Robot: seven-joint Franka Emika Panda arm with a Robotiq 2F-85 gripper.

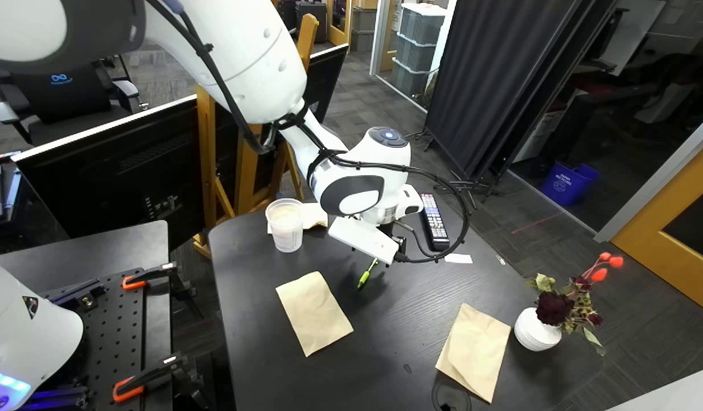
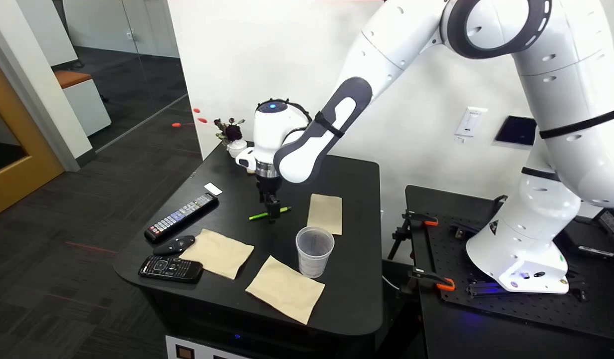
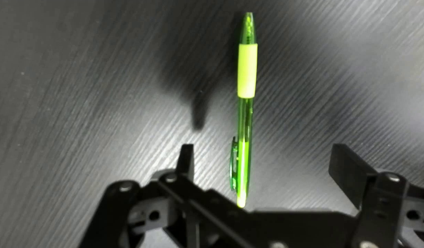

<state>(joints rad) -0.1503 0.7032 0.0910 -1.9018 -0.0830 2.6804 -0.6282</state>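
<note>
I note the gripper [image 3: 263, 151] spread wide, holding nothing, with the pen [image 3: 245, 113] lying on the table [image 3: 301, 113] beneath, between the fingers [image 3: 186, 162] in the wrist view, its long axis roughly square to their closing line.

White wall [image 2: 267, 60], dark carpet [image 2: 47, 279], yellow-framed door [image 1: 648, 235]

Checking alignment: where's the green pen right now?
In the wrist view, the green pen lies just right of centre on the dark tabletop, its clip end between the open gripper's jaws.
</note>
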